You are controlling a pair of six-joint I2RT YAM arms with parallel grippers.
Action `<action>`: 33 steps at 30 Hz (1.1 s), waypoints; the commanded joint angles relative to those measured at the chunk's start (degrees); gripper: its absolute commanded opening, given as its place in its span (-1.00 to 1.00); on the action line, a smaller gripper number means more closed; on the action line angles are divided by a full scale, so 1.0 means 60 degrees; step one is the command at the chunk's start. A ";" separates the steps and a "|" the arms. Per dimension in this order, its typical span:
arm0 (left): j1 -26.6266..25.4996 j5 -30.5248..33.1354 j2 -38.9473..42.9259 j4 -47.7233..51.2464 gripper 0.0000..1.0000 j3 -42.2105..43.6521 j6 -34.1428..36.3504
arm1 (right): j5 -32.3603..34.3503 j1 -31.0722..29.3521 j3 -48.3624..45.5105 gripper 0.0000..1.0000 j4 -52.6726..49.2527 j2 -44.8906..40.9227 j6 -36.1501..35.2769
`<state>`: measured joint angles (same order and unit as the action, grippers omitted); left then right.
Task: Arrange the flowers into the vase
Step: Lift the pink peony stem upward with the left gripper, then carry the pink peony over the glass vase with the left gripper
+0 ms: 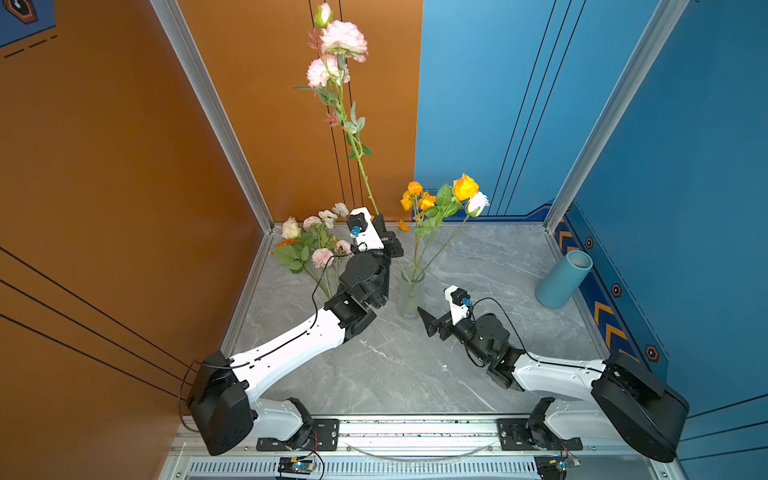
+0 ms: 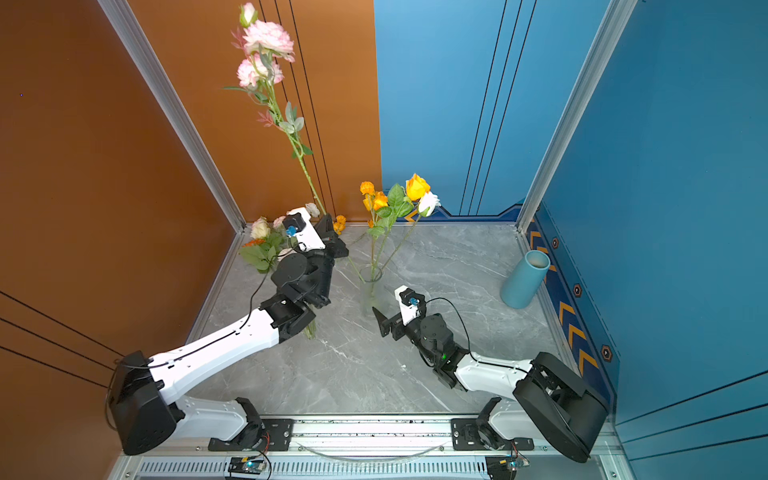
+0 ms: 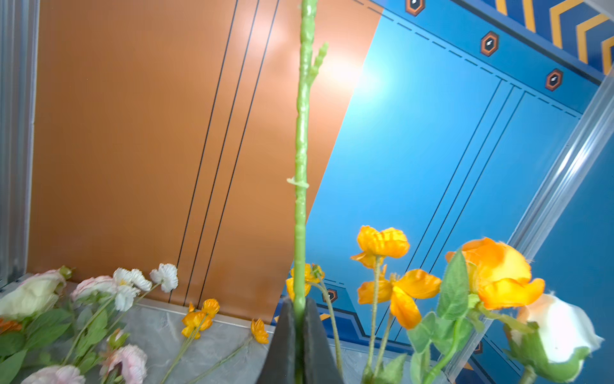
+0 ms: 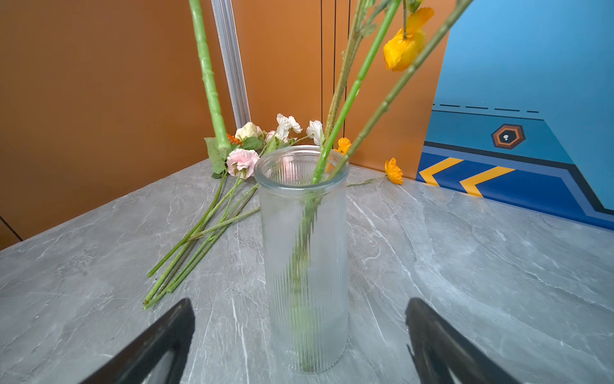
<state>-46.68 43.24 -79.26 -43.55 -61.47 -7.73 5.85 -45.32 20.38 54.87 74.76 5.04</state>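
Note:
A ribbed clear glass vase (image 1: 411,297) (image 2: 371,291) (image 4: 302,259) stands mid-table and holds orange and white flowers (image 1: 465,189) (image 2: 415,189) (image 3: 498,276). My left gripper (image 1: 380,219) (image 2: 326,219) (image 3: 299,306) is shut on the green stem (image 3: 301,166) of a tall pink flower (image 1: 343,39) (image 2: 268,37), held upright behind and left of the vase. In the right wrist view that stem (image 4: 207,73) hangs outside the vase rim. My right gripper (image 1: 424,322) (image 2: 379,322) (image 4: 299,302) is open, its fingers pointed at the vase without touching it.
A heap of pink, cream and white flowers (image 1: 316,245) (image 2: 266,245) (image 3: 93,299) (image 4: 246,156) lies in the back left corner. Loose orange flowers (image 3: 199,319) (image 4: 393,171) lie by the back wall. A blue cylinder (image 1: 565,278) (image 2: 525,284) stands near the right wall.

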 commanded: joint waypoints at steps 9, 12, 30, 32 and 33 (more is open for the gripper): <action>-0.0664 0.0611 -0.1602 -0.4935 -1.00 0.0164 0.2818 | -0.0301 0.0082 -0.0097 1.00 0.0288 -0.0091 0.0390; -0.0918 0.1008 -0.2008 -0.5659 -1.00 0.0189 0.3409 | -0.0336 0.0085 -0.0088 1.00 0.0288 -0.0072 0.0391; -0.1282 0.1500 -0.1686 -0.6018 -1.00 0.0849 0.3485 | -0.0528 0.0085 0.0037 1.00 0.0277 0.0248 0.0409; -0.1290 0.1465 -0.1531 -0.6000 -1.00 0.0864 0.3485 | -0.0535 0.0090 0.0046 1.00 0.0274 0.0260 0.0423; -0.1288 0.1450 -0.1465 -0.6004 -1.00 0.0867 0.3485 | -0.0535 0.0083 0.0045 1.00 0.0273 0.0255 0.0434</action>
<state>-53.89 52.31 -90.98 -78.02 -56.34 12.27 3.44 -44.99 20.36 55.18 75.77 6.48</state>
